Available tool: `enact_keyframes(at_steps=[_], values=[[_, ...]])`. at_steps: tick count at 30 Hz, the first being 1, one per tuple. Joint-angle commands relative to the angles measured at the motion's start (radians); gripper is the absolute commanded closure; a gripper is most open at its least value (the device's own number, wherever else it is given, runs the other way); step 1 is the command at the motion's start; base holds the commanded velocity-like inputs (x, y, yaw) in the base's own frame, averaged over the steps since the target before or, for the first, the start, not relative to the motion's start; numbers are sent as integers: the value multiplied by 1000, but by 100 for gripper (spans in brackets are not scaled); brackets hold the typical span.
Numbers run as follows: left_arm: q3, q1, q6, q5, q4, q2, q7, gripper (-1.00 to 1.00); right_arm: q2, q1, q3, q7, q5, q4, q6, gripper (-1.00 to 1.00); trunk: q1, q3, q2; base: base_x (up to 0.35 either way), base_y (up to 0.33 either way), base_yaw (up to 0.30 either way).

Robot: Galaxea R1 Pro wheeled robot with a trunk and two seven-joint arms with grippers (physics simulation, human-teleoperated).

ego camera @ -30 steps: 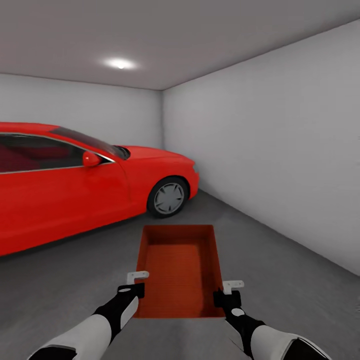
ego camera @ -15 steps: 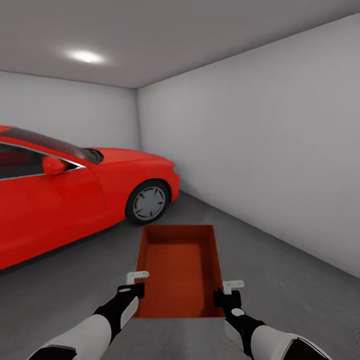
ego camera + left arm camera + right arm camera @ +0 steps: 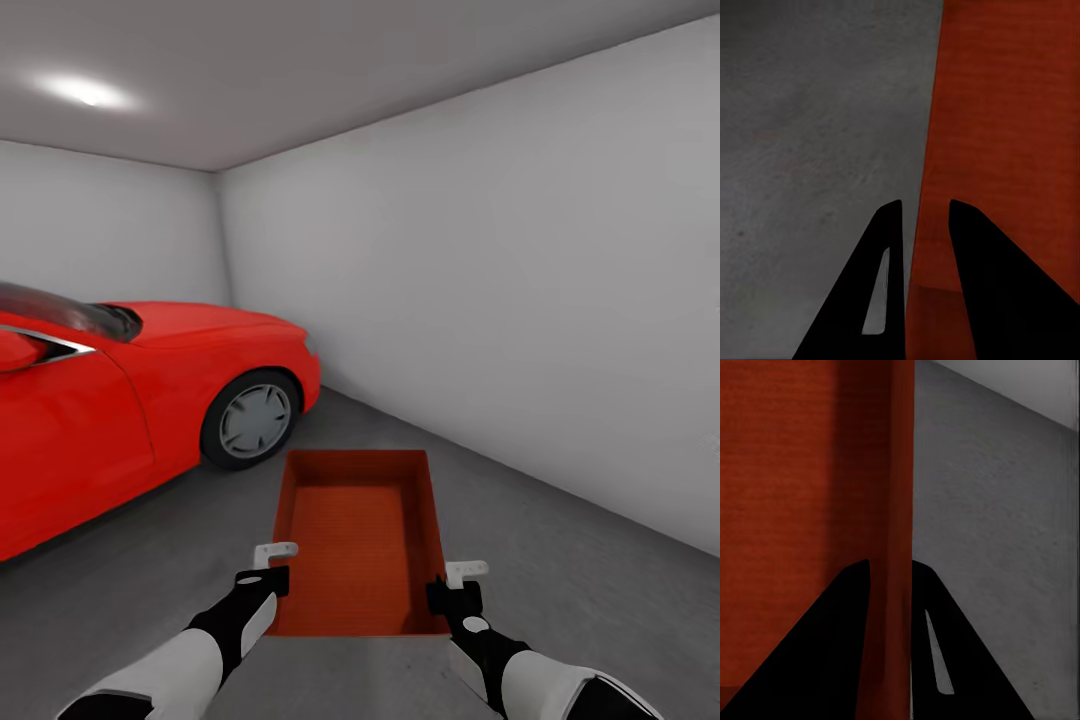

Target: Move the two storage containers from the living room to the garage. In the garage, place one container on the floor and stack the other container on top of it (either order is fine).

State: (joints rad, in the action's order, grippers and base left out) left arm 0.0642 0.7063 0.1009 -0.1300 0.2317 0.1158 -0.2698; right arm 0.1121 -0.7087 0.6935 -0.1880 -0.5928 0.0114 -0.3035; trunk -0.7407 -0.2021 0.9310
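the orange-red rectangular lidless storage box [image 3: 360, 545] rides level out front, over the dark grey concrete floor [image 3: 600, 590]. left pincer [image 3: 268, 562] clamps its left wall, right pincer [image 3: 458, 580] its right, so it can't tip. shiny red car [image 3: 120, 400] sits well left.

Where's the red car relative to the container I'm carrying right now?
In the head view the red car sits ahead and to the left of the storage container, its front wheel nearest.
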Motion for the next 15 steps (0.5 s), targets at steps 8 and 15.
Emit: enact_keyframes(at_steps=[8, 15], values=[[-61, 1, 8, -22, 11, -57, -9, 100, 0, 0, -29, -1, 5, 1, 3, 100, -1, -1, 1, 316, 108, -283], [-61, 1, 8, -22, 11, -57, -9, 100, 0, 0, -29, -1, 5, 1, 3, 100, -1, -1, 1, 316, 108, -283]])
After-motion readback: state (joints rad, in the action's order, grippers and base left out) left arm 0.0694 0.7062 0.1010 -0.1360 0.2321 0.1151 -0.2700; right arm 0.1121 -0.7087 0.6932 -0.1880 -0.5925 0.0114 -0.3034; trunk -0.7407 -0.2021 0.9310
